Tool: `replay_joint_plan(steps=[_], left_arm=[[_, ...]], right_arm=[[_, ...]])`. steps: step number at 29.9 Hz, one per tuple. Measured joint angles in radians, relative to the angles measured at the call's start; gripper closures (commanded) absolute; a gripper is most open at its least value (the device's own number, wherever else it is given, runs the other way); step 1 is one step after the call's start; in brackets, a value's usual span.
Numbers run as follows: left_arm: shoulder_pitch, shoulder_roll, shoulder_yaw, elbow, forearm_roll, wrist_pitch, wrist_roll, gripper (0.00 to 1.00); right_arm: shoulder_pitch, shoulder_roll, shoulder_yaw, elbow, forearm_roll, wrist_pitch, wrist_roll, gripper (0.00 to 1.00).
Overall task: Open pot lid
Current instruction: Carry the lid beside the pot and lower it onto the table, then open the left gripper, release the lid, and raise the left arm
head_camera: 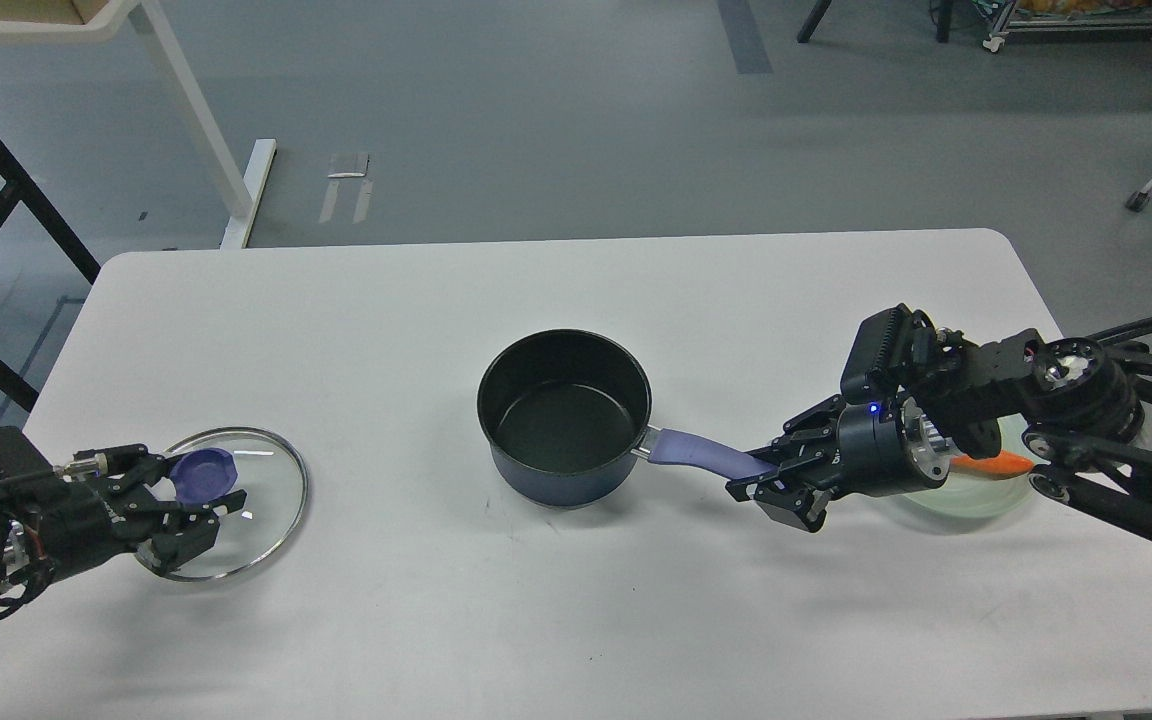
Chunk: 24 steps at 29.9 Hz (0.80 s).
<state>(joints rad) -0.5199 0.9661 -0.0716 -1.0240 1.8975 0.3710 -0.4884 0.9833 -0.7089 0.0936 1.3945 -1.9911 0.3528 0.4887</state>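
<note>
The dark blue pot [564, 418] stands uncovered in the middle of the white table [576, 290], its purple handle [701, 452] pointing right. My right gripper [764, 478] is shut on the end of that handle. The glass lid [261, 490] with its purple knob [202, 472] lies low over the table at the far left, well apart from the pot. My left gripper [198, 484] has its fingers on either side of the knob and is shut on it.
A pale bowl [976, 495] with something orange in it sits behind my right wrist near the table's right edge. The lid lies near the table's left edge. White table legs and a black frame stand on the floor beyond the far left corner.
</note>
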Motion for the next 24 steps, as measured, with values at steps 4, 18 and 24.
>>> replay_joint_plan(steps=[4,18,24], left_arm=[[0.004,-0.001,0.0,0.0,0.0,0.0,0.0,0.31],[0.009,-0.003,0.0,0.008,0.0,0.001,0.0,0.01],[0.005,0.002,-0.011,-0.008,-0.053,0.003,-0.001,0.01]], right_arm=[[0.0,0.0,0.0,0.0,0.0,0.0,0.0,0.63],[-0.001,-0.001,0.002,0.0,0.0,0.0,0.0,0.62],[0.0,-0.001,0.002,0.001,0.0,0.0,0.0,0.62]])
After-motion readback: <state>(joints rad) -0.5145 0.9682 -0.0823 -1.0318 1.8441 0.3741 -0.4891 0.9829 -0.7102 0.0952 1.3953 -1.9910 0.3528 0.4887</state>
